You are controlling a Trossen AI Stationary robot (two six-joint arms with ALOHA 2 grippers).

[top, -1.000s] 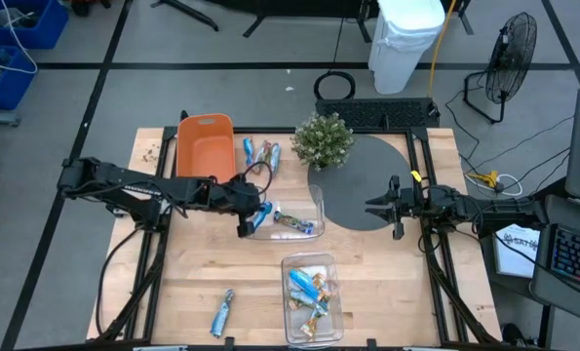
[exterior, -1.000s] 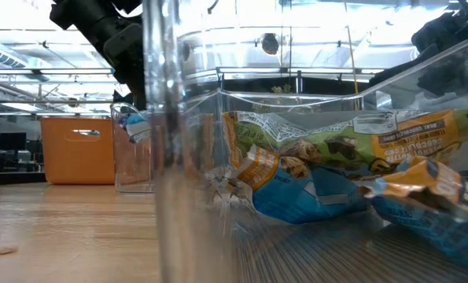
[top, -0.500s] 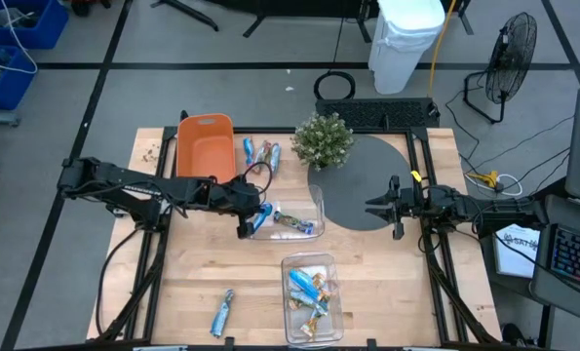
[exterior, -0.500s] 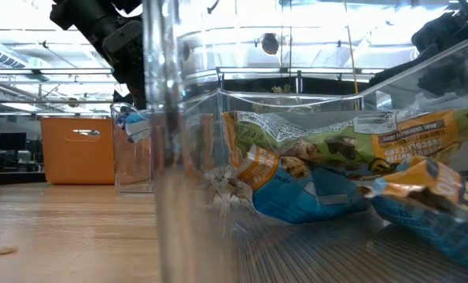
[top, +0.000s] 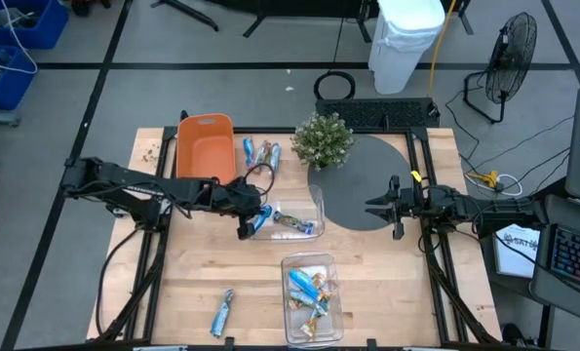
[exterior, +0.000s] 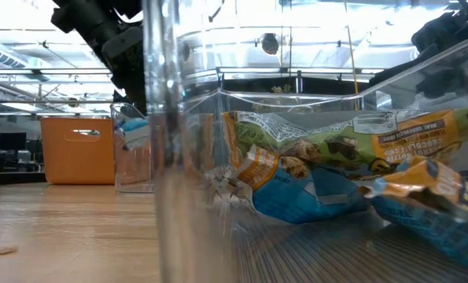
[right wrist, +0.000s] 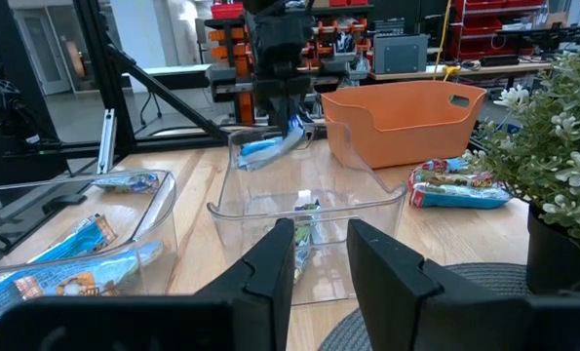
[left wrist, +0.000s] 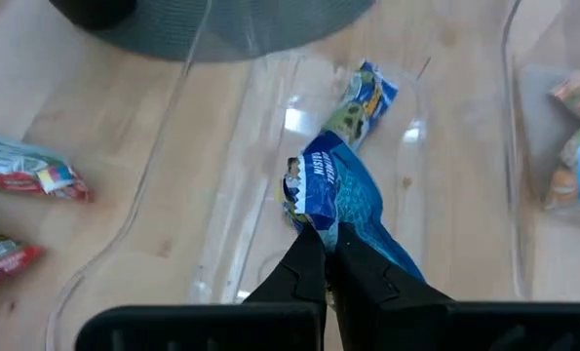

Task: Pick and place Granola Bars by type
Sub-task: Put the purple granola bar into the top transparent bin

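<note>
Granola Bars (top: 309,291) are mostly piled in the clear bin (top: 312,297) at 6 o'clock; a few are left loose by the orange bin (top: 204,146) around 11. One blue bar (left wrist: 340,195) is pinched tight by the left gripper (left wrist: 326,261) over the middle clear tray (top: 288,222), where another bar is already lying; the right gripper (right wrist: 319,255) is parked at 3 o'clock, fingers part open, nothing held.

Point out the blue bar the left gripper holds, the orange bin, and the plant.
blue bar (left wrist: 340,195), left wrist view, wrapper middle.
orange bin (top: 204,148), high view, inner floor.
plant (top: 323,140), high view, foliage centre.
</note>
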